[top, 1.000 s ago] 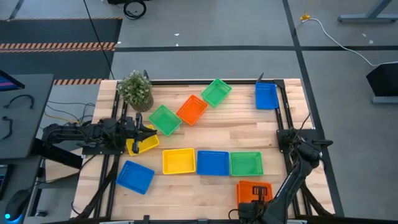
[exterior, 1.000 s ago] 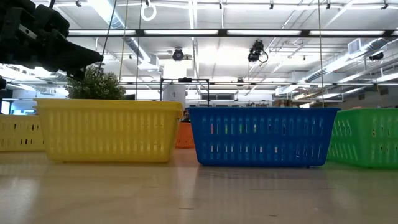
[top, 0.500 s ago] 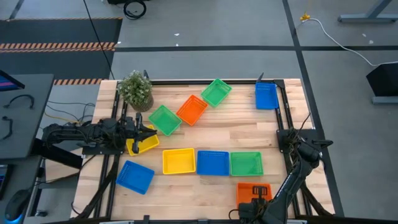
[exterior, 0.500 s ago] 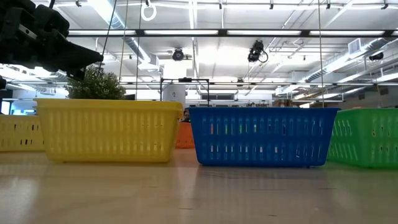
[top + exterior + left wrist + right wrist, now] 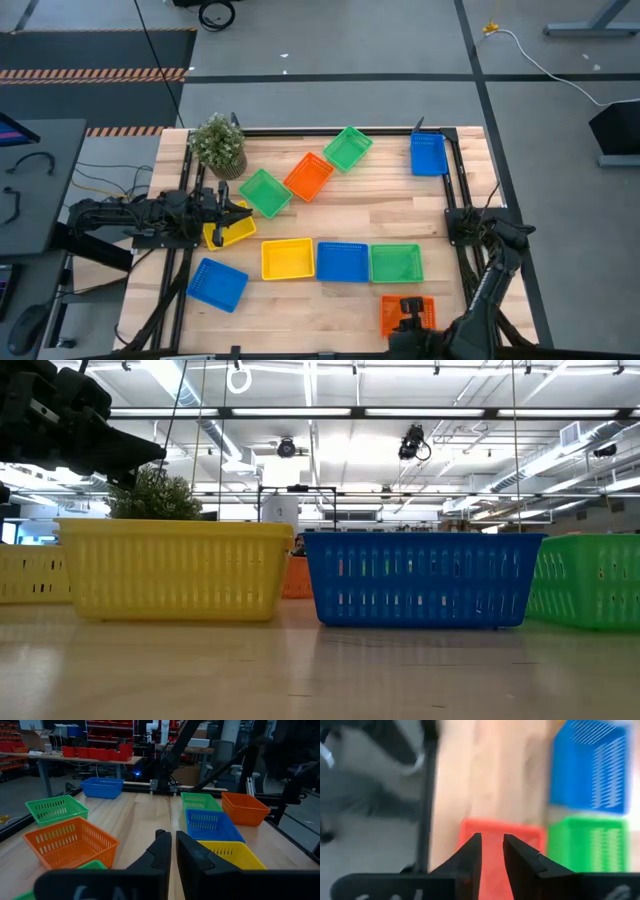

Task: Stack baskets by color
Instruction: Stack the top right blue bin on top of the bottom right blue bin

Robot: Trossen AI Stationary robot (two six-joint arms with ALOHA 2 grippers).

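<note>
Several baskets lie bottom-down on the wooden table. There is a green one (image 5: 265, 192), an orange one (image 5: 308, 176) and another green one (image 5: 348, 148) toward the far side, and a blue one (image 5: 428, 154) at the far right. A yellow (image 5: 288, 258), a blue (image 5: 342, 261) and a green basket (image 5: 396, 263) form a row in the middle. Another blue basket (image 5: 217, 284) lies near left. My right gripper (image 5: 412, 308) is over an orange basket (image 5: 408, 322) at the near right, slightly open and not holding it. My left gripper (image 5: 243, 210) waits shut and level above a yellow basket (image 5: 232, 233) at the left edge. My right gripper (image 5: 492, 840) reaches over the orange basket (image 5: 492, 870) from the table's right, slanting down. Orange shows between the two fingers and on both sides of them. The fingers have no wall between them. In the high view the basket sits slightly skewed beneath the gripper.
A small potted plant (image 5: 217, 142) stands at the far left corner. A black frame (image 5: 460, 190) runs along the table's edges. Bare wood lies between the middle row and the near edge, left of the orange basket.
My right gripper has risen and turned over the orange basket at the near right. The basket has shifted a little toward the near edge in the high view and now looks slightly skewed. All other baskets stay where they were.
</note>
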